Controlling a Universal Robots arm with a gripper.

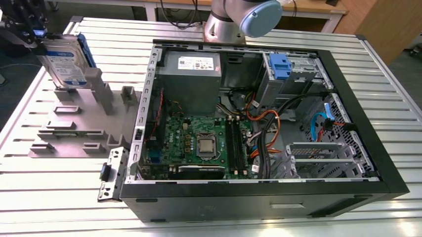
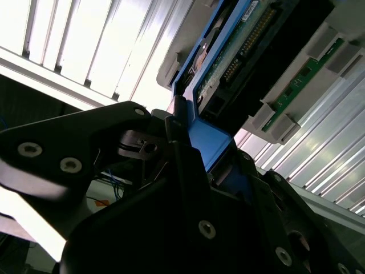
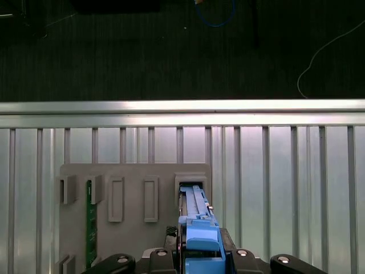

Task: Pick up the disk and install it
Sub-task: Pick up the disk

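Note:
The disk (image 1: 64,61) stands on edge at the exterior view's far left, a silver drive with a white-and-blue label in a blue carrier frame. My gripper (image 1: 36,38) is shut on its upper end. Its lower end sits at a slot of the grey holder block (image 1: 72,123); I cannot tell whether it still rests inside. In the first wrist view the blue carrier (image 3: 197,225) runs from my gripper (image 3: 197,260) down to that slot. The second wrist view shows the black fingers (image 2: 177,142) clamped on the blue frame (image 2: 208,134), with the drive's circuit board (image 2: 239,54) beyond.
An open computer case (image 1: 369,98) lies on the slatted metal table (image 1: 53,197), to the exterior view's right of the holder. Inside are a grey power supply (image 1: 191,81), a motherboard (image 1: 197,143), cables and a drive bay with a blue latch (image 1: 280,66). A green memory stick (image 3: 89,222) stands in the holder.

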